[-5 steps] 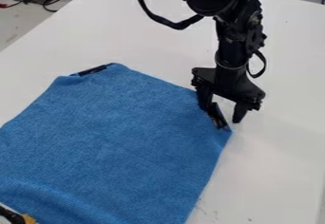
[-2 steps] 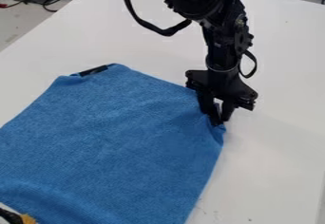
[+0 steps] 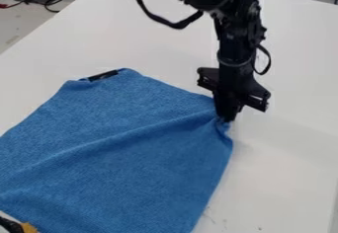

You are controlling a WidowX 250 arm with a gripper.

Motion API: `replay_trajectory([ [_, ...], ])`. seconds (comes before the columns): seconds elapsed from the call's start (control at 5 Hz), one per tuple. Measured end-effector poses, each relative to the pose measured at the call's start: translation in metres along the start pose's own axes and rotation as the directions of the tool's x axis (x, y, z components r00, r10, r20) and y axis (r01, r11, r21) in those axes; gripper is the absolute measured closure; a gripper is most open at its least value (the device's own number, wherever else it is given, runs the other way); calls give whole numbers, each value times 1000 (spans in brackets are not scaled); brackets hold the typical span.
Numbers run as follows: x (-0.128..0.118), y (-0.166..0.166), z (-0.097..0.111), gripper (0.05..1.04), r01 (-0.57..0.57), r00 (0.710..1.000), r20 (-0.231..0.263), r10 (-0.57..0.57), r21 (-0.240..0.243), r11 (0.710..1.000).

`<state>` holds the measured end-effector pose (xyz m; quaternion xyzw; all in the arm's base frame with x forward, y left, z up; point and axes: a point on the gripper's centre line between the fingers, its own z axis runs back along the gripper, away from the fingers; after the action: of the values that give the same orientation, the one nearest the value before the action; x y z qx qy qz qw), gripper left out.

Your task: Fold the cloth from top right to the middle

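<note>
Blue cloth (image 3: 125,153) | top-right corner pinched, bunched | black gripper (image 3: 228,117): fingers together, clamped on that corner

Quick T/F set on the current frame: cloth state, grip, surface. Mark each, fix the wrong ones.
1. The gripper pinches the blue cloth at its top right corner. True.
2. The cloth is folded in half. False: it lies mostly spread out, with a ridge running from the pinched corner toward the lower left.
3. A dark strip sits at the cloth's top left edge. True.
4. The work surface is black. False: the table is white.
</note>
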<state>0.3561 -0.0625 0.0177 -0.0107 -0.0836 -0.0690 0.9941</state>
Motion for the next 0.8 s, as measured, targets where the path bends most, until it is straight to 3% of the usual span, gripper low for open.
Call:
replay_trajectory([
  [0.2,3,6,45,1008,-66,998,14,65,58,996],
  [0.4,-1,14,93,1015,-169,983,85,161,95,981],
  [0.8,-64,71,103,1015,-369,915,198,353,52,928],
])
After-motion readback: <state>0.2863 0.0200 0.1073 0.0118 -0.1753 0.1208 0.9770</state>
